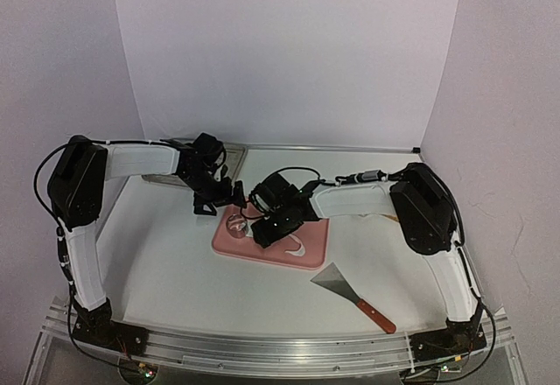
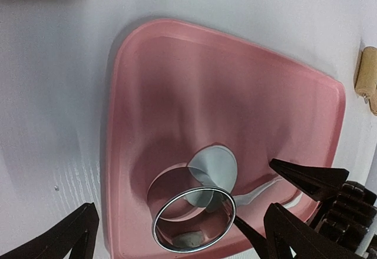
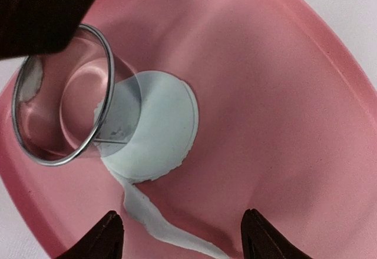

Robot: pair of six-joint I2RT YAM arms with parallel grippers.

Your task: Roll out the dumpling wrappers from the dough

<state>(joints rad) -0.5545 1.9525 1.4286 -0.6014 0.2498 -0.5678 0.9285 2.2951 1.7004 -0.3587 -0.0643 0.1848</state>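
One round white dumpling wrapper [image 3: 159, 126] lies flat on the pink mat [image 3: 283, 94], and it also shows in the left wrist view [image 2: 219, 163]. The clear cup stands over the wrapper's edge. A thin curved white scrap strip [image 3: 154, 221] trails from the wrapper. My left gripper [image 2: 177, 238] is open, with its fingers either side of the cup. My right gripper [image 3: 182, 238] is open and empty just above the mat, straddling the strip beside the wrapper. In the top view both grippers, left [image 1: 229, 199] and right [image 1: 267, 230], meet over the mat's left part.
A metal scraper with a wooden handle [image 1: 354, 293] lies right of the mat [image 1: 262, 254]. A grey tray [image 1: 162, 177] sits at the back left. A wooden rolling pin end [image 2: 368, 76] shows beyond the mat's far corner.
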